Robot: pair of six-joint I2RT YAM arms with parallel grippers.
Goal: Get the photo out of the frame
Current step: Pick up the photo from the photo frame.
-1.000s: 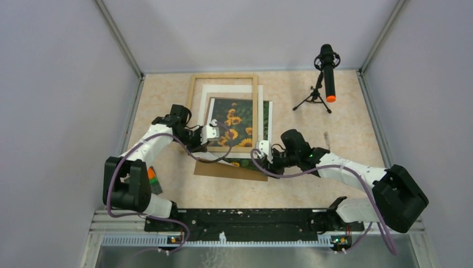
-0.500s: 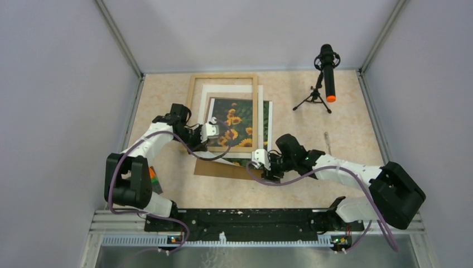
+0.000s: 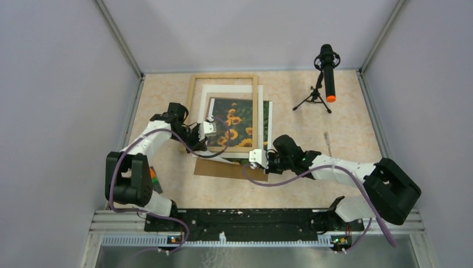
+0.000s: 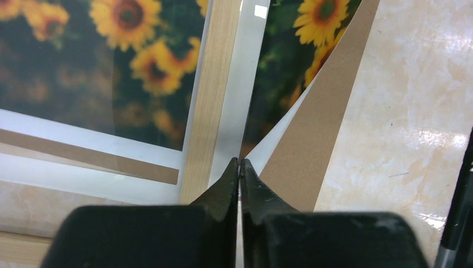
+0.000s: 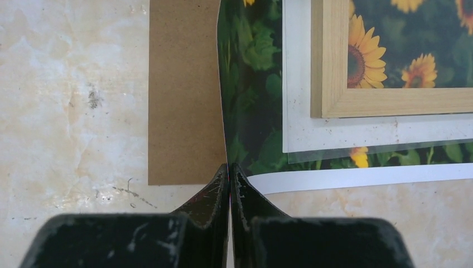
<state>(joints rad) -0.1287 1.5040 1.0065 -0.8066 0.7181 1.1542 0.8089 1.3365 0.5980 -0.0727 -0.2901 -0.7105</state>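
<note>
The light-wood frame (image 3: 223,77) lies flat at the table's middle, on top of the sunflower photo (image 3: 237,120), which sticks out beyond its near and right sides. My right gripper (image 3: 256,158) is shut on the photo's (image 5: 251,111) lifted edge, at its white-bordered near corner, close to the frame corner (image 5: 390,103). My left gripper (image 3: 207,127) is at the frame's near side, toward its left corner. Its jaws (image 4: 240,163) are shut on the edge of a thin clear sheet (image 4: 240,84) next to a frame bar (image 4: 209,100).
A brown backing board (image 3: 223,169) lies under the photo and pokes out toward me. A white mat (image 3: 228,90) shows inside the frame. A microphone on a small tripod (image 3: 326,70) stands at the back right. A thin stick (image 3: 327,142) lies right of the photo.
My right gripper moved left along the photo's near edge and closed on it from open. The left gripper stayed shut and shifted only slightly.
</note>
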